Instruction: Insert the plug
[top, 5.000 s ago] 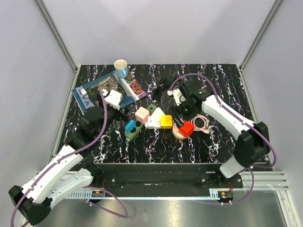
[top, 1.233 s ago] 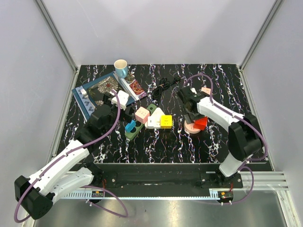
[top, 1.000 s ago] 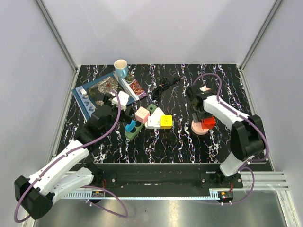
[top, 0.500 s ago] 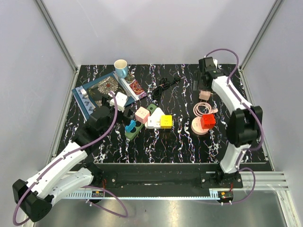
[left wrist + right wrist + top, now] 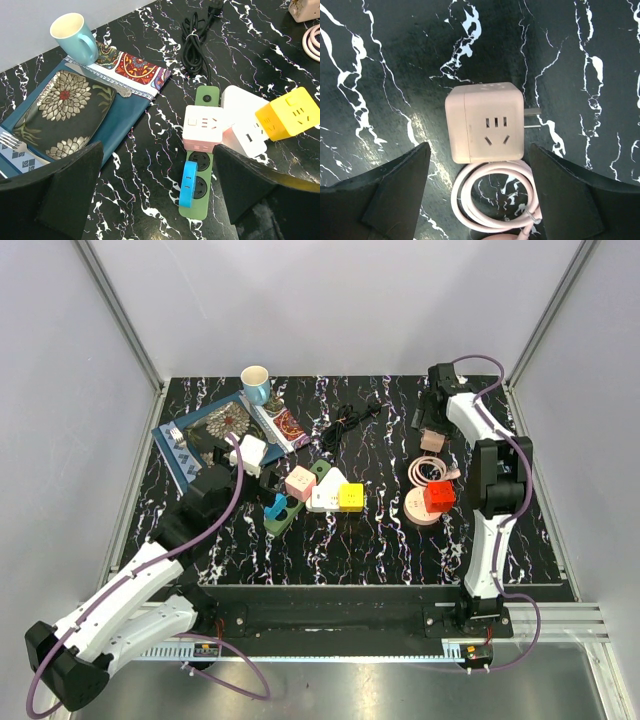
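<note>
A pink cube plug (image 5: pixel 485 122) lies on the black marble table (image 5: pixel 395 65), with its metal prongs (image 5: pixel 532 117) pointing right and a pink coiled cable (image 5: pixel 495 200) just below it. My right gripper (image 5: pixel 479 150) hangs open straight above it at the table's far right (image 5: pixel 432 420), and its fingers stand apart from the cube. The green power strip (image 5: pixel 200 170) carries a blue plug (image 5: pixel 188 183) and a pink cube (image 5: pixel 202 128). My left gripper (image 5: pixel 157 150) hovers open above and left of the strip, holding nothing.
White (image 5: pixel 325 492) and yellow (image 5: pixel 351 497) cubes sit beside the strip (image 5: pixel 281 512). A red cube (image 5: pixel 437 497) rests on a pink disc (image 5: pixel 424 510). A mug (image 5: pixel 256 383), a blue placemat with a plate (image 5: pixel 205 435) and a black cable (image 5: pixel 345 420) lie at the back.
My right arm left the red cube on the disc and swung back to the far right, over the pink cube plug. Its jaws narrowed a little. The left arm barely moved.
</note>
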`<action>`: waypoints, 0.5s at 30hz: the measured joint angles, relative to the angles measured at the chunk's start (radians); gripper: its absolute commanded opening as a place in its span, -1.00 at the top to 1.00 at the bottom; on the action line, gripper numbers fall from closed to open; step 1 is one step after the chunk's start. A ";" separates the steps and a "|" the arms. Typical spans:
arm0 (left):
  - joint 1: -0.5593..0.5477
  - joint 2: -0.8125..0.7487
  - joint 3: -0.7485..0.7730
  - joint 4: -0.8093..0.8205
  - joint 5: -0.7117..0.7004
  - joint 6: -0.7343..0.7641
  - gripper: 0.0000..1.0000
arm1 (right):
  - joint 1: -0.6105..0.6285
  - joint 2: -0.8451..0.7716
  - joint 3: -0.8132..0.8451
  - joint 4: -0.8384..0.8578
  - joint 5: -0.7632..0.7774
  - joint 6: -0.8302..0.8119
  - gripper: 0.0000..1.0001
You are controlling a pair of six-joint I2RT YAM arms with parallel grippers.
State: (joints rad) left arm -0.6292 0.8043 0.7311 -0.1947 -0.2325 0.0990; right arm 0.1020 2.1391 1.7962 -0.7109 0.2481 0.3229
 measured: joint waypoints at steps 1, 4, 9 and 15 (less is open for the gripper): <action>0.000 0.000 0.000 0.000 0.000 -0.002 -0.98 | -0.003 0.006 0.005 0.007 -0.005 0.002 -0.60; 0.000 0.002 0.000 0.000 0.000 -0.006 -0.97 | -0.007 0.022 0.012 0.018 -0.009 0.005 -0.45; 0.000 0.004 0.000 0.000 0.005 -0.020 -0.98 | -0.012 0.036 0.012 0.019 -0.025 0.004 -0.41; 0.000 0.013 0.000 0.000 0.025 -0.043 -0.98 | -0.017 0.037 0.012 0.021 -0.031 -0.008 -0.46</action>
State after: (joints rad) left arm -0.6292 0.8177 0.7311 -0.1951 -0.2073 0.0559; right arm 0.0849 2.1765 1.8080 -0.6903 0.2173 0.3153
